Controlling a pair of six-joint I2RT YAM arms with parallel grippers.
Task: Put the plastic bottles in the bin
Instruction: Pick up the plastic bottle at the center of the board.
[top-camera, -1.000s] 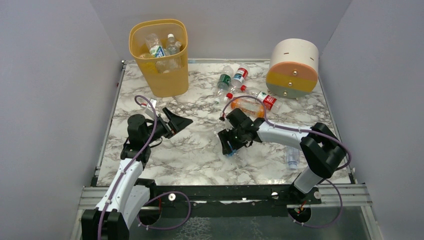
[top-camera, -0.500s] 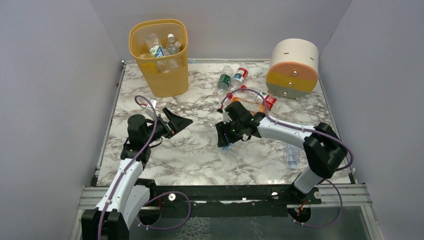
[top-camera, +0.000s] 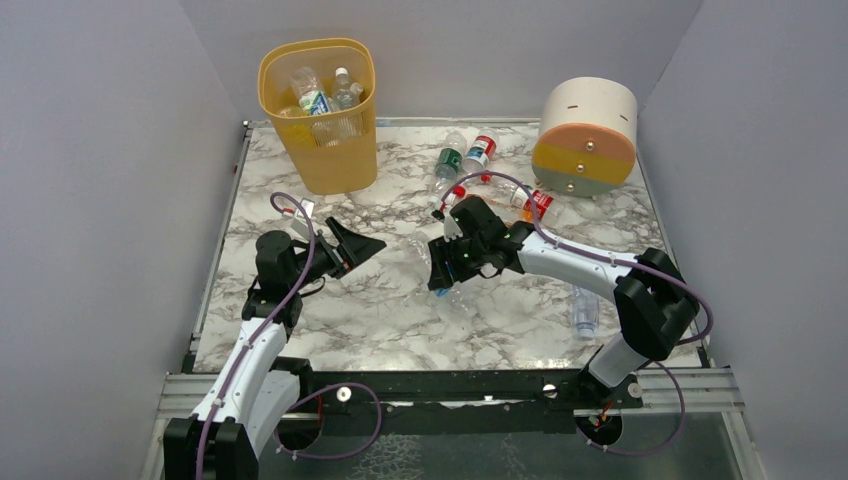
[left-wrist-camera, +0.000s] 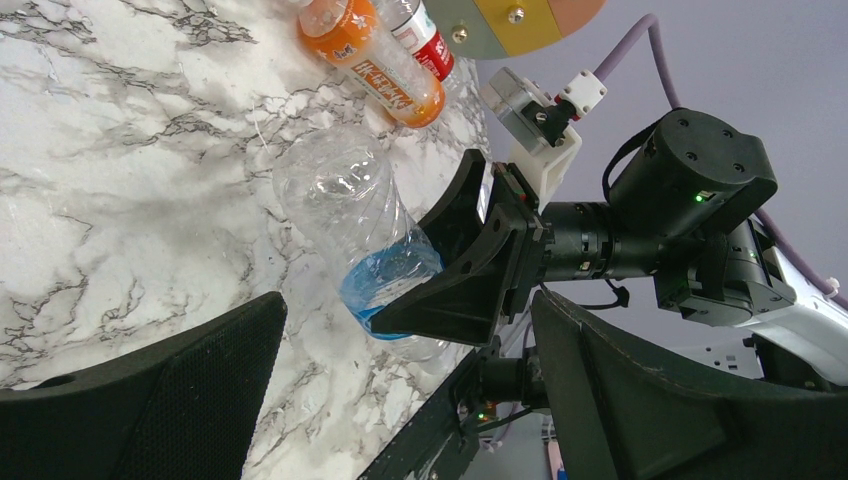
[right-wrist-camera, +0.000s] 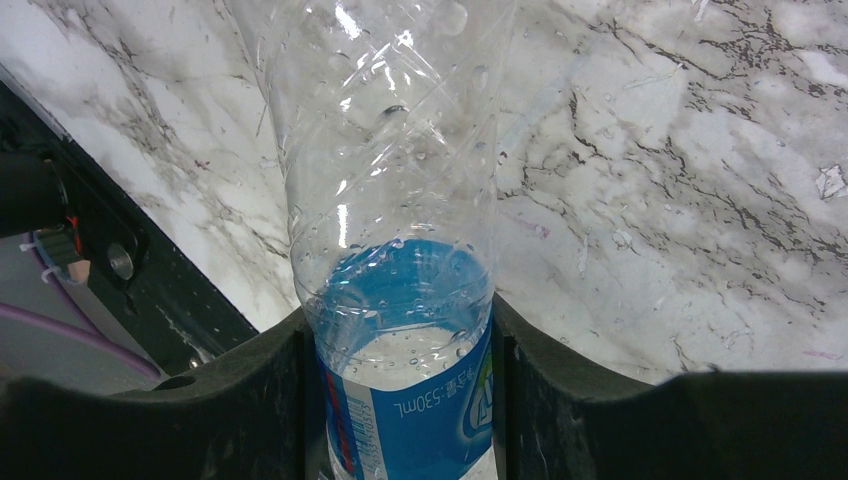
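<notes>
Plastic sides of the blue-labelled bottle (right-wrist-camera: 400, 300) are pinched between the fingers of my right gripper (top-camera: 440, 275), to the right of the bin (top-camera: 318, 150) and nearer me. My left gripper (top-camera: 355, 238) hangs in front of the bin, jaws spread wide. Several bottles (top-camera: 322, 92) lie inside the bin; loose bottles (top-camera: 465, 155) lie to its right.

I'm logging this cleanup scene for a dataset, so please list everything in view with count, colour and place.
bin: one, yellow-orange, far left
bottles in bin: at least three, clear, inside
drum: one, white, orange and grey, far right
bottles by drum: four, labelled green, red, red, and one orange
lone bottle: one, clear, near right edge
blue-label bottle: one, clear, held at centre
table: one, grey-veined white marble
left hand: black, open, left of centre
right hand: black, shut on blue-label bottle
</notes>
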